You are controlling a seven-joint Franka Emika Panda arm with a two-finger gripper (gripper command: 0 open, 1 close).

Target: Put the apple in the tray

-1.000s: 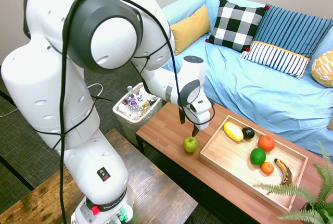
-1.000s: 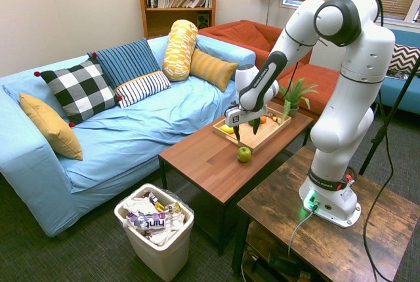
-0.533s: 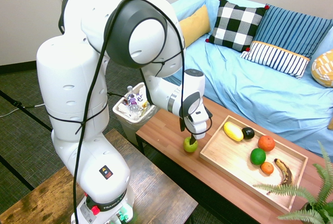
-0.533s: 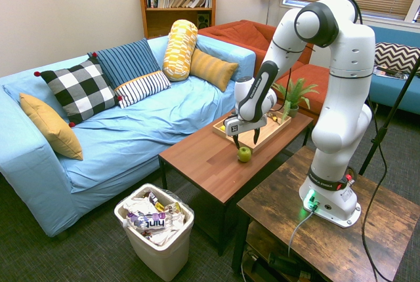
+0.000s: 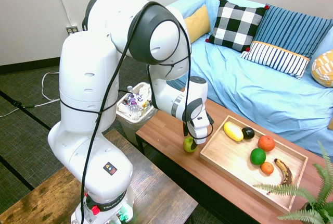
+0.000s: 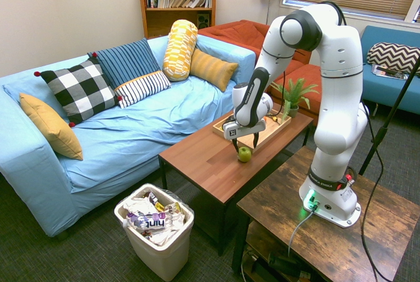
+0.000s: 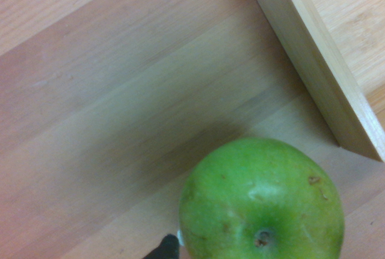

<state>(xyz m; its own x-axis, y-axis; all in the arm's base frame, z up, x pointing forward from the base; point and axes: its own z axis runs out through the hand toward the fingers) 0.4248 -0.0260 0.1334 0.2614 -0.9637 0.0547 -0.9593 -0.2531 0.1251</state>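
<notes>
Since one second ago my arm has come lower, and my end effector (image 5: 191, 139) is now directly over the apple (image 5: 190, 145) instead of hanging above and beside it. My fingers are fully open and reach down on two sides of the apple; I cannot tell if they touch it. The apple has not moved.

The apple (image 6: 245, 154) lies on the worktop (image 6: 210, 161), near the front edge, just beside the short end of the tray (image 5: 221, 161) but outside it. In the wrist view the apple (image 7: 261, 202) is very close, green with small brown spots and a stem dimple, and the tray (image 7: 319, 72) edge with a handle hole passes beside it without touching.

Inside the tray I see a yellow fruit (image 5: 233, 131), a dark fruit (image 5: 248, 133), two orange fruits (image 5: 266, 142), a deep-green fruit (image 5: 257, 156) and a brown banana (image 5: 283, 170).

A bin (image 6: 154, 227) full of wrappers stands on the floor at the end of the worktop. Behind it is a blue sofa (image 6: 131, 124) with cushions.
</notes>
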